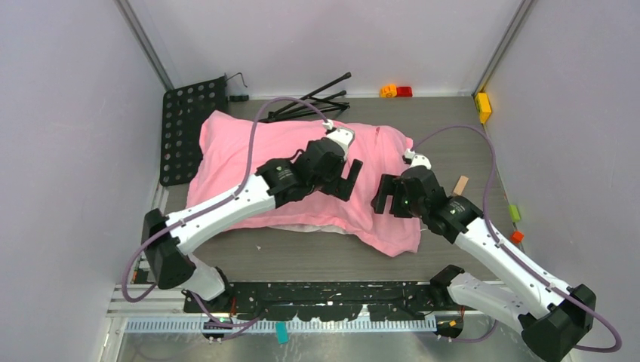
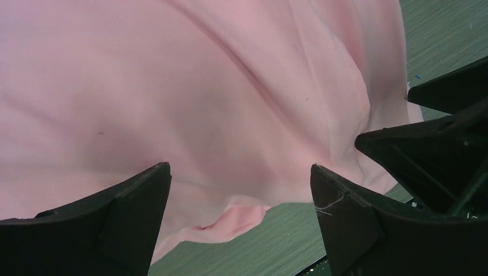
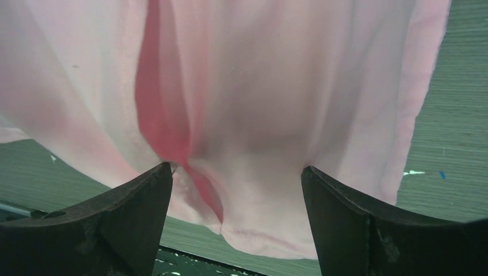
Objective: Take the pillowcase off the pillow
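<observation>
Right tool (image 3: 236, 172) gapes over pillowcase (image 1: 234, 151) on white-walled grey table (image 1: 317, 255)

Left arm (image 1: 226, 207) reaches in from the near-left and right arm (image 1: 494, 245) from the near-right. Both are bent at the elbow, wrists pointing at each other in the middle. Both sets of jaws are spread wide, hanging close together but not touching.
</observation>
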